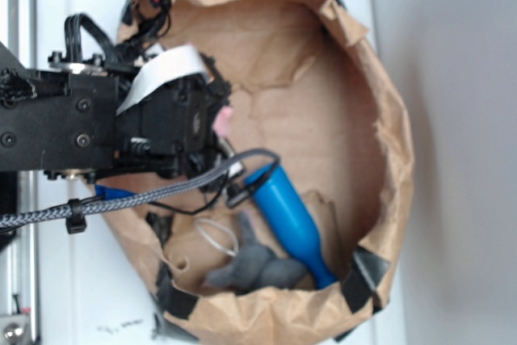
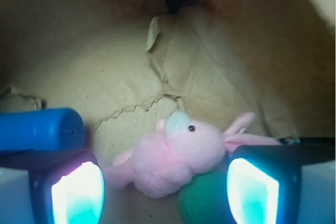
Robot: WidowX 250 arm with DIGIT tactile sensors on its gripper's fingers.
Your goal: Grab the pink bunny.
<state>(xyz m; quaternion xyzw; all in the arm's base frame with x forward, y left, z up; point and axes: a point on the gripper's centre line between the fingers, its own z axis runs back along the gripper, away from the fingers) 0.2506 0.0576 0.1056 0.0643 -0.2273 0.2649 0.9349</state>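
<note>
A crumpled brown paper bag (image 1: 388,119) holds everything. A blue plastic bottle (image 1: 287,216) lies above a grey plush animal (image 1: 250,268). The gripper (image 2: 165,192) stands wide open, empty, its pads (image 2: 76,195) flanking the small pale-pink plush bunny (image 2: 178,153), which rests against a green ball (image 2: 202,203).

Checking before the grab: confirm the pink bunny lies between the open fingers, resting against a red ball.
Not quite: the ball under the pink bunny is green, not red, as the wrist view shows. The bunny does lie between the open gripper fingers.
</note>
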